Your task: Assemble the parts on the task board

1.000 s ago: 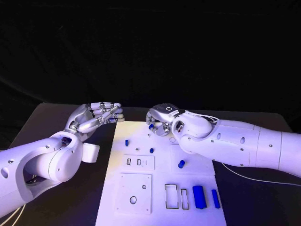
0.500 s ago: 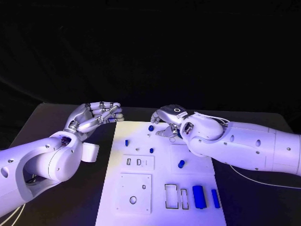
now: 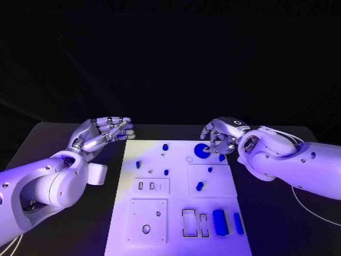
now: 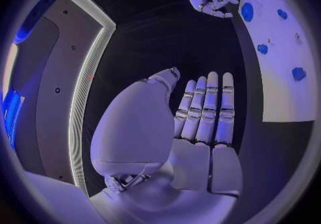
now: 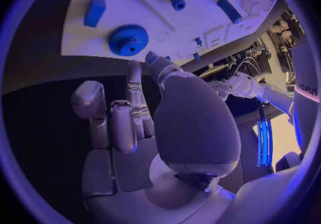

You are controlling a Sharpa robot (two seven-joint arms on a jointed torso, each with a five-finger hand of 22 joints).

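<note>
On the black table (image 3: 63,138) the white task board (image 3: 178,213) lies lengthwise in front of me, and I place everything against it. At its far end, towards the right edge, a round blue gear (image 3: 202,150) with a toothed rim lies flat on the white surface; from the right wrist its teeth and a raised hub are plain (image 5: 128,40). Just beside the gear sits a smaller blue block (image 3: 222,157). My right hand (image 3: 224,136) hangs over that far right corner, fingers curled loosely downward and apart near the gear, and I see nothing held in it; whether a fingertip touches the gear I cannot tell. Small blue pegs (image 3: 165,146) stand along the far middle of the board, with another stubby one (image 3: 199,186) lying nearer its centre. At the near end, two long blue bars (image 3: 220,222) lie side by side next to narrow rectangular slots (image 3: 189,222). My left hand (image 3: 101,133) is off the board's far left corner, above the table, fingers extended together and the palm empty.
</note>
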